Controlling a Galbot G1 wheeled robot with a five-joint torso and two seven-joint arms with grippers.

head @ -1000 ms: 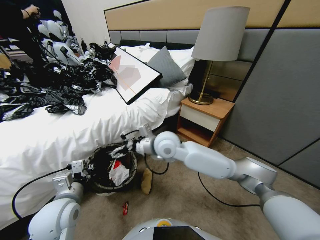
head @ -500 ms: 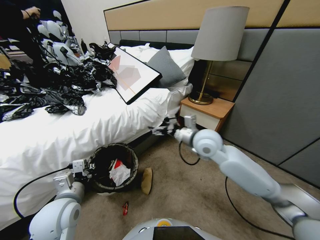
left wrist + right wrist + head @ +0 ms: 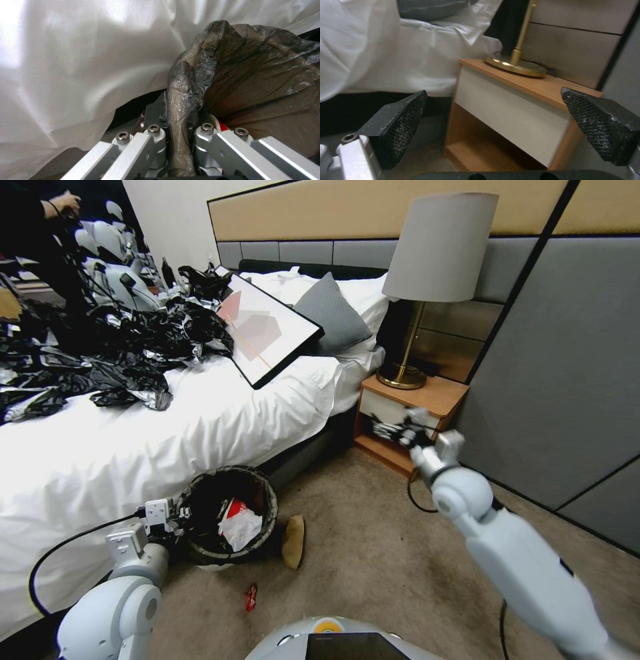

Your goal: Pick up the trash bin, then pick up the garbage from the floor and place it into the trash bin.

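The trash bin (image 3: 200, 552), white with a dark bag over its rim, stands on the carpet by the bed. My left gripper (image 3: 177, 513) is shut on its left rim; the left wrist view shows the left gripper (image 3: 180, 120) pinching the bag's folded edge (image 3: 186, 82). Inside the bin lie a white tissue (image 3: 239, 527) and a red-and-white wrapper (image 3: 234, 508). Garbage on the floor: a brown cardboard piece (image 3: 293, 541) just right of the bin and a small red wrapper (image 3: 251, 597) in front. My right gripper (image 3: 390, 431) hangs open and empty before the nightstand, its pads (image 3: 403, 120) wide apart.
The bed (image 3: 200, 427) with white sheets runs along the left, carrying black plastic sheeting (image 3: 113, 353) and a framed picture (image 3: 267, 330). A wooden nightstand (image 3: 437, 400) with a lamp (image 3: 437, 253) stands at the right, against a grey padded wall. Open carpet (image 3: 373, 567) lies between.
My right arm has swung from above the bin to the right, over to the nightstand, gripper empty. The left gripper and the bin have stayed put.
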